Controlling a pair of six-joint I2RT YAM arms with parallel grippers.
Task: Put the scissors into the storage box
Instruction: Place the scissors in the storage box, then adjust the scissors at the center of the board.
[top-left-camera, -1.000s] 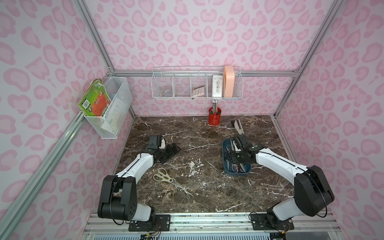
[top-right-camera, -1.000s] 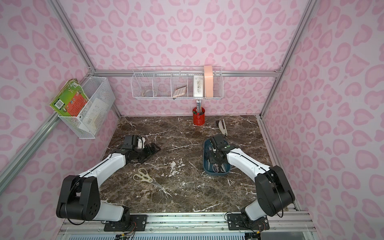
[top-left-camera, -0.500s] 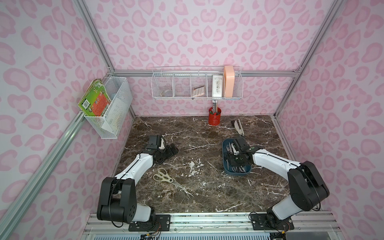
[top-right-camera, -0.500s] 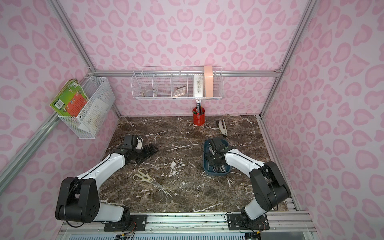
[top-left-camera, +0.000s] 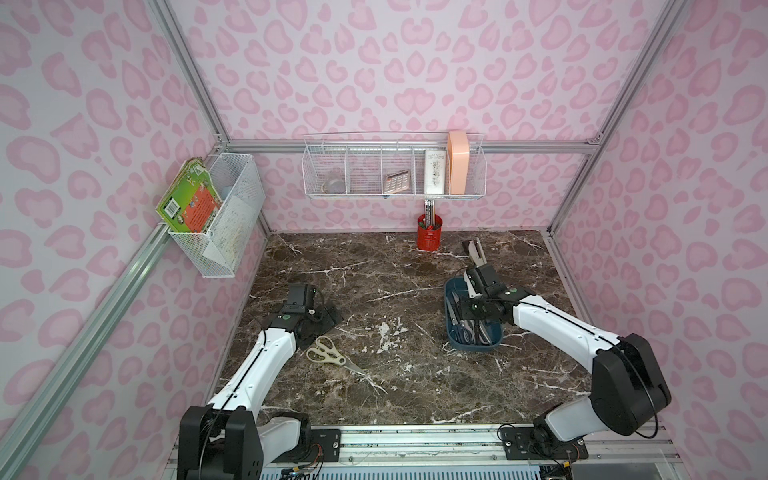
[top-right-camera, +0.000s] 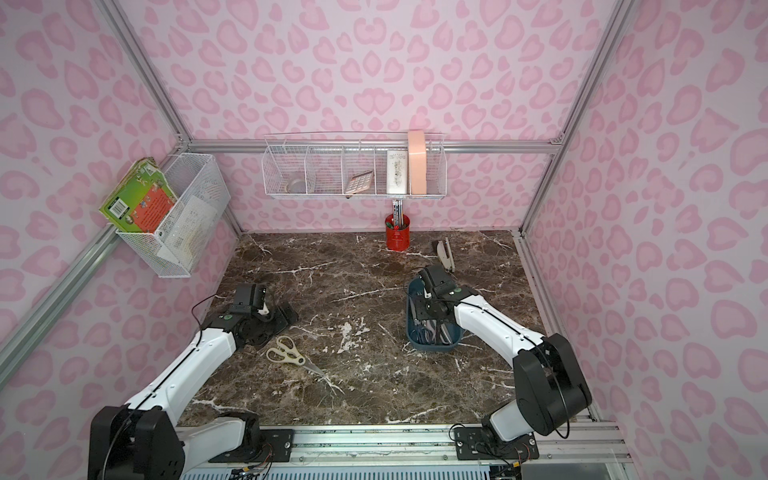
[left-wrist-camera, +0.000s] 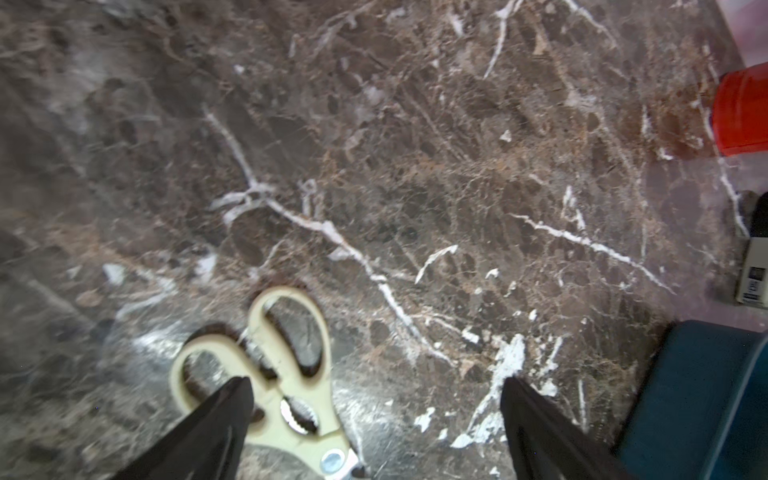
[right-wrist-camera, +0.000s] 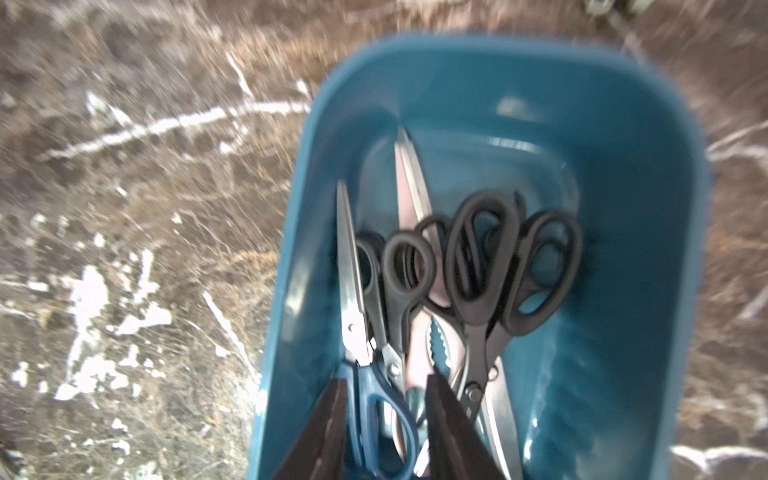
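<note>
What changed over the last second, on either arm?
Left tool, jaws open, has drawn back toward the robot's base, nearer the cream shears, which have not moved. Right tool stays low in the storage box, barely shifted. Its jaws straddle the handle of the navy-handled scissors, but whether it grips them is unclear. Box, stapler and pen cup are unchanged.

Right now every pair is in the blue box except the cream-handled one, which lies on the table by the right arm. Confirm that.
Wrong arm. The cream-handled scissors lie on the table by the left arm, not the right, as both top views show. The other pairs are in the storage box.
</note>
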